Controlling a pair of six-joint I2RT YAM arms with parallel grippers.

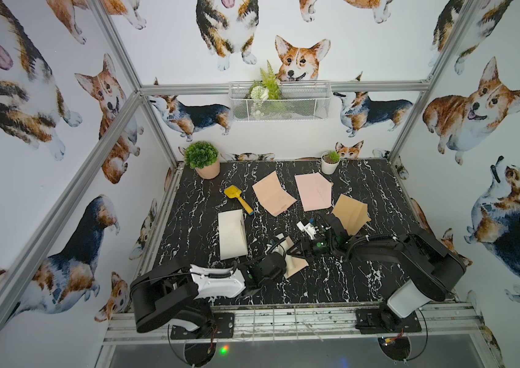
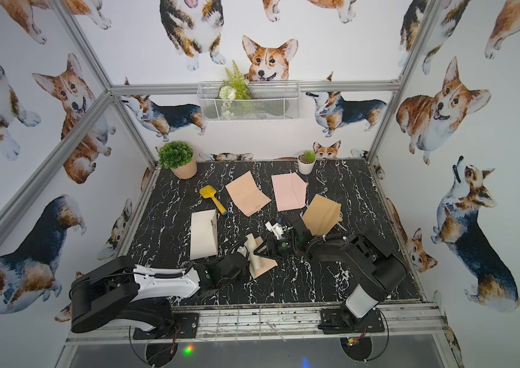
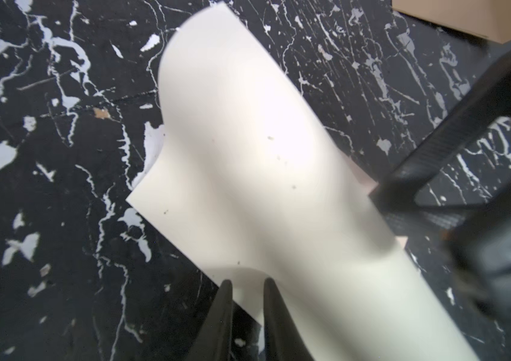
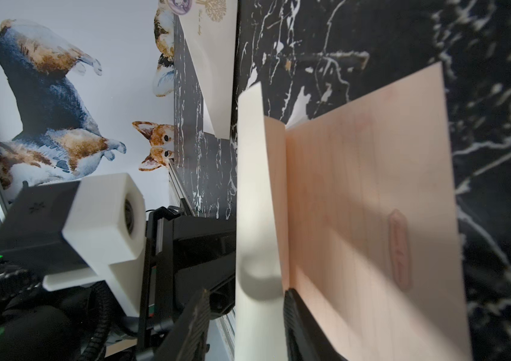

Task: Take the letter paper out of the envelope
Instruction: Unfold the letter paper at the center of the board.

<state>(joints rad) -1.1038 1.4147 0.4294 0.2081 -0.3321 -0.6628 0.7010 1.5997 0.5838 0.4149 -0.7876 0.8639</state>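
Your envelope point(image 3: 247, 172) looks like smooth, matt cream paper; the letter paper point(image 4: 373, 203) is matt peach, faintly ruled. The table point(image 1: 331, 286) wears a black marble-look finish with slight sheen. Far off, the basket point(image 1: 300, 105) is white wire mesh.

The pink sheet point(image 4: 357, 175) bears an unreadably blurred mark point(image 4: 399, 250).

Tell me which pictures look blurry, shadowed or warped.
Left wrist view: the cream sheet is soft, too near the lens. Right wrist view: a shadow band crosses the pink sheet, whose near end blurs. Both top views: sharp, but the frame posts splay outward.
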